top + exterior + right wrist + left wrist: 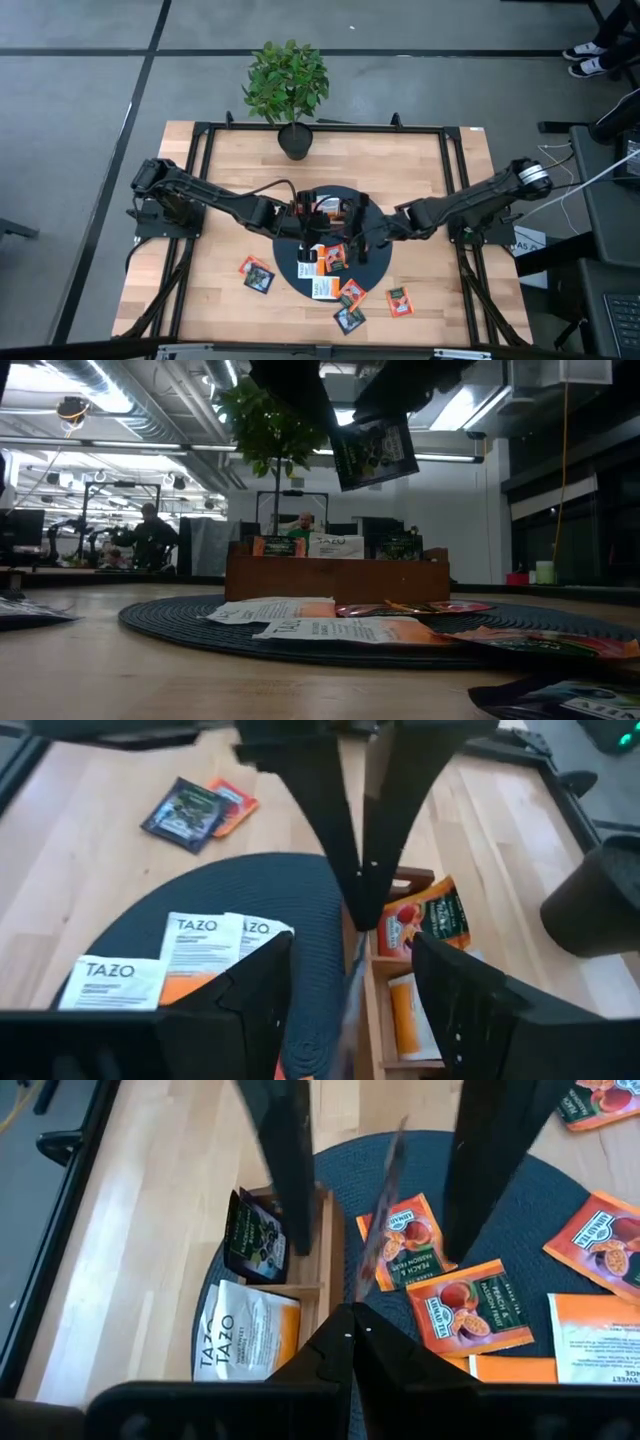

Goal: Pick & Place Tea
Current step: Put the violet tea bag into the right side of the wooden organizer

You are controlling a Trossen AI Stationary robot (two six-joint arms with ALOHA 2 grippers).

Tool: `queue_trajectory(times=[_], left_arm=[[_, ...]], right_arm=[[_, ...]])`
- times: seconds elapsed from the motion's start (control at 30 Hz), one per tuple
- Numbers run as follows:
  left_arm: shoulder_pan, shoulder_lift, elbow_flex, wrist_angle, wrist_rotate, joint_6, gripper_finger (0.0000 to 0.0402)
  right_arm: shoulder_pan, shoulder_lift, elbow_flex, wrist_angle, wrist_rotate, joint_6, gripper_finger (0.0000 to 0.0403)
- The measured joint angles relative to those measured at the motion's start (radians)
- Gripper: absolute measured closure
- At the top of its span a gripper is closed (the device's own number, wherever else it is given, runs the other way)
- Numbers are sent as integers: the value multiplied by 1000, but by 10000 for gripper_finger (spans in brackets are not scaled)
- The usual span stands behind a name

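Left tool pinching sachet edge-on, above tray

Wooden tray mostly hidden under arms; sachet print edge-on, unreadable.

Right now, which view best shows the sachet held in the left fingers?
Low view: the held sachet hangs face-on above the tray. Left wrist view shows it only edge-on past the shut left fingers. High and right wrist views barely show it.

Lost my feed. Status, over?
Left gripper shut on dark green sachet, lifted above wooden tray. Right gripper open, straddling that sachet. Nothing else blocking.
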Motion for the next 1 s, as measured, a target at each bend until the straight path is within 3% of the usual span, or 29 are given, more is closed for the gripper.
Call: queue_trajectory(times=[0.33,0.6,1.0], left_arm=[[0,0,0,-1,0,1,399],[-5,0,-3,-13,-1,-2,399],[-9,0,-3,-10,-9,2,399]], right_arm=[[-22,112,173,-213,-27,55,197],[-20,163,246,-284,-27,27,201],[-20,165,250,-311,-23,25,291]])
